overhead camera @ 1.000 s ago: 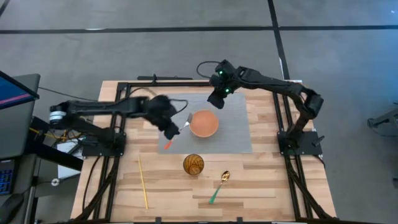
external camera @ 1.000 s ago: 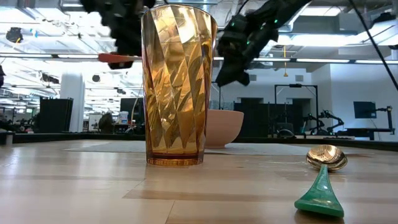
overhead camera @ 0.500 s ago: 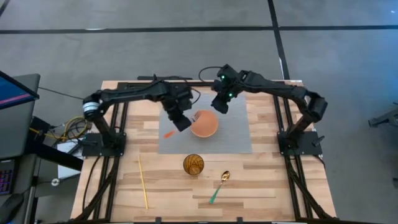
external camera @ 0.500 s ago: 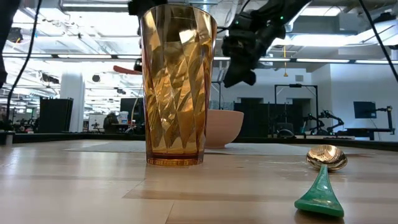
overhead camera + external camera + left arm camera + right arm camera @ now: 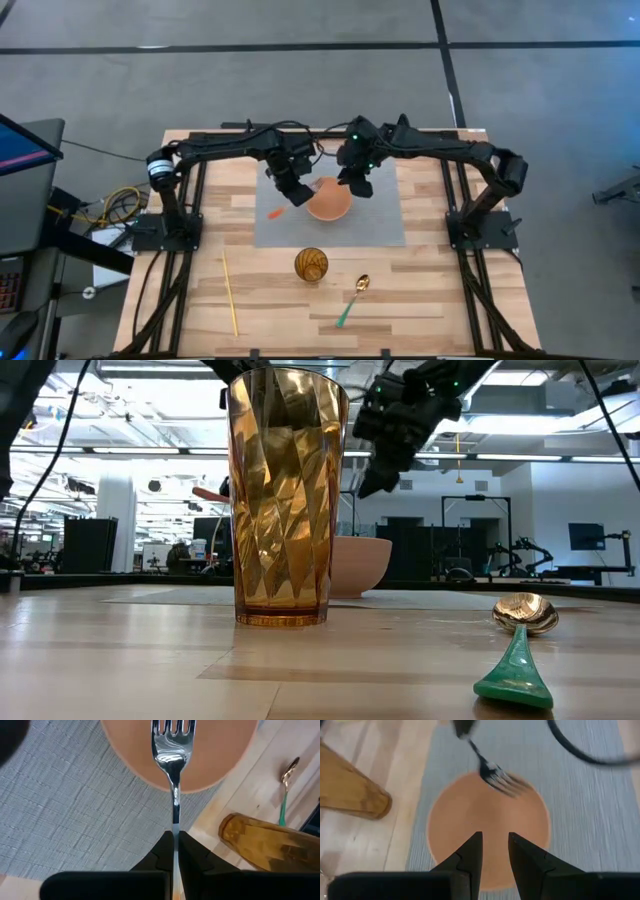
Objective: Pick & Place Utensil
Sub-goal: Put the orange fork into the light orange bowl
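A fork with a metal head and an orange handle (image 5: 272, 213) is in my left gripper (image 5: 292, 188), which is shut on it beside the orange bowl (image 5: 330, 203). In the left wrist view its tines (image 5: 172, 727) hover over the bowl (image 5: 210, 760). My right gripper (image 5: 358, 182) hangs open above the bowl's far right rim; its wrist view looks down on the bowl (image 5: 470, 815) and the fork (image 5: 496, 774). The bowl sits on a grey mat (image 5: 380, 222). In the low view the orange handle (image 5: 210, 493) shows left of the amber cup (image 5: 285, 495). My left gripper pinches the fork's metal shaft (image 5: 175, 827) between its two fingers, just ahead of the orange handle. The fingers lie along the fork. The fork is lifted clear, its tines out over the bowl and its handle sticking back toward the table's near left.
An amber cup (image 5: 311, 265) stands near of the mat. A spoon with a green handle (image 5: 352, 298) lies right of it on the wood, and a thin yellow stick (image 5: 230, 292) lies at the near left. Black frame rails run along both table sides.
My left gripper has carried the fork from the mat's left edge toward the right and the far edge, up to the bowl, bringing the tines over the bowl. My right gripper has moved from the mat's far edge toward the near edge, to above the bowl's rim.
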`<state>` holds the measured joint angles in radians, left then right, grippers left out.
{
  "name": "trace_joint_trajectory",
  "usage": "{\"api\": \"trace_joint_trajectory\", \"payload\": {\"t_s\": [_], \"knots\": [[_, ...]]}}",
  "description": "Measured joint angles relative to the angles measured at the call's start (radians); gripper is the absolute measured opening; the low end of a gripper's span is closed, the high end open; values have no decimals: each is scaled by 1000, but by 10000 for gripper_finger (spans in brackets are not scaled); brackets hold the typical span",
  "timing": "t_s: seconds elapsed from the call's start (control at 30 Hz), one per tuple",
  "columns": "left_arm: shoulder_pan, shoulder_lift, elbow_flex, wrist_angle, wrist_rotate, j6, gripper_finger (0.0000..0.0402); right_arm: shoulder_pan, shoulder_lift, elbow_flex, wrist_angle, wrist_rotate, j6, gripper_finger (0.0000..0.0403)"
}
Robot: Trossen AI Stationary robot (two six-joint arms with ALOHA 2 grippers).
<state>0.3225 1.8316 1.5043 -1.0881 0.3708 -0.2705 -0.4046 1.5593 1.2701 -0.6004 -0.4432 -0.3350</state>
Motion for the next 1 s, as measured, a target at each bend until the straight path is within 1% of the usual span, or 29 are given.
{"api": "trace_joint_trajectory", "payload": {"t_s": [0.2,0.37,0.47,0.53,0.7,0.83,0.9,1.0], "knots": [[0,-47,0,15,0,1,11,50,-1,0,82,0,-13,87],[0,-84,0,15,1,2,11,68,-1,0,140,0,-15,87],[-3,-91,0,15,1,4,11,76,-1,0,141,7,-15,86],[-3,-91,0,12,1,9,11,79,-5,0,127,35,-6,83],[-3,-90,-34,4,0,30,11,72,-50,0,48,124,19,67],[-3,-90,-53,6,1,14,11,58,-128,0,-21,188,22,57],[-10,-90,-55,6,0,-4,11,57,-173,0,-47,285,37,53],[-27,-93,-38,5,0,-17,11,48,-239,0,-69,463,48,42]]}}
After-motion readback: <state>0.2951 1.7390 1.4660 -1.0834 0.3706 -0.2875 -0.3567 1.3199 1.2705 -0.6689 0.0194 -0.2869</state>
